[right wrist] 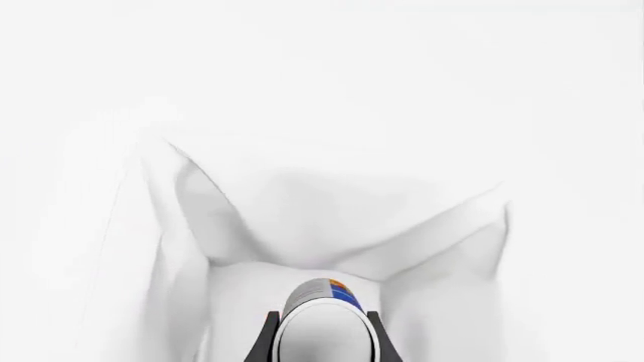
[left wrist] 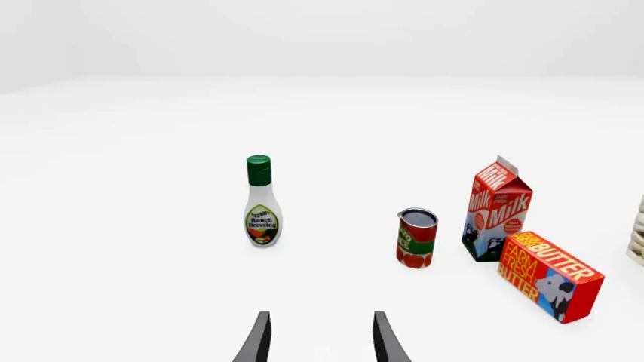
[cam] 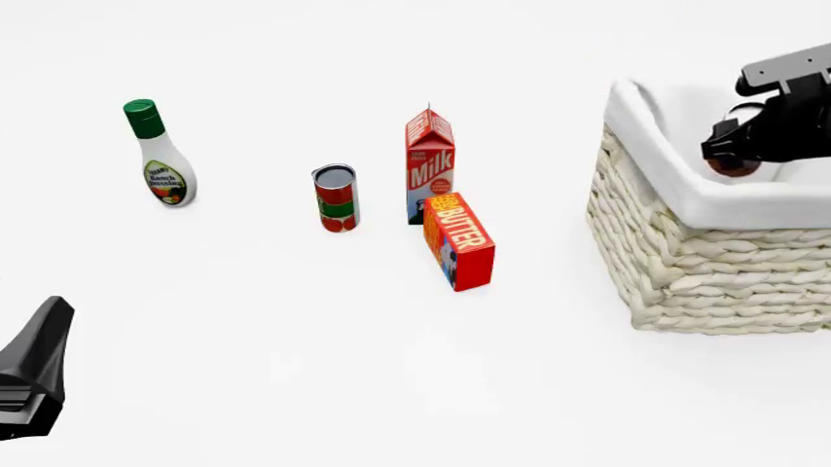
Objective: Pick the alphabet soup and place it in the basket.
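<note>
Your left gripper (left wrist: 320,339) idles low with its jaws apart and nothing between them; ahead of it stand the tomato can (cam: 335,197), butter box (cam: 458,240), milk carton (cam: 430,165) and ranch dressing bottle (cam: 160,156), none blocking you. Farther on, your right gripper (right wrist: 322,343) clamps the alphabet soup (right wrist: 324,313) over the basket (cam: 702,263), above the lining, so I judge a straight release lands it inside.

A simulated test scene, not a real room: a bare white table (cam: 325,389) blends into blank white walls, and on it stand only rendered groceries, a milk carton (cam: 430,165), a butter box (cam: 460,240), a dressing bottle (cam: 162,156)
</note>
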Robot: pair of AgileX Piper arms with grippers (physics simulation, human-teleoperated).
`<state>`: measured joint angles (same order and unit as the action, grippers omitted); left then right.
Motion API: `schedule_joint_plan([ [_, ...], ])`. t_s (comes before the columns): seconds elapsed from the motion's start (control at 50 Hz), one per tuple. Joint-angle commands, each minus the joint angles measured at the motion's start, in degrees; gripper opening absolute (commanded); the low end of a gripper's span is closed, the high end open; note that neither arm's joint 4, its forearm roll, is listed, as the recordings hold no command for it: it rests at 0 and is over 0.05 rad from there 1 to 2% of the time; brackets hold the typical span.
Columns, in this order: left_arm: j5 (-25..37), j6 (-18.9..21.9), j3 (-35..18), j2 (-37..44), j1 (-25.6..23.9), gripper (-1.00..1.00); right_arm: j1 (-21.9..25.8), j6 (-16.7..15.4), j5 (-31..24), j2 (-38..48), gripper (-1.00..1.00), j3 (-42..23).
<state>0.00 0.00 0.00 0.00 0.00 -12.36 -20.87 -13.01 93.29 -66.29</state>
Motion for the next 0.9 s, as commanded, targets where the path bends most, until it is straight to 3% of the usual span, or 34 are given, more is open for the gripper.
schedule_joint_plan([
  [0.02, 0.0, 0.0, 0.0, 0.0, 0.0, 1.00, -1.2, 0.6, 0.8, 1.0, -1.00, -0.9],
  [0.9, 0.0, 0.0, 0.0, 0.0, 0.0, 1.00, -2.1, 0.3, 2.9, 6.0, -1.00, -2.4],
])
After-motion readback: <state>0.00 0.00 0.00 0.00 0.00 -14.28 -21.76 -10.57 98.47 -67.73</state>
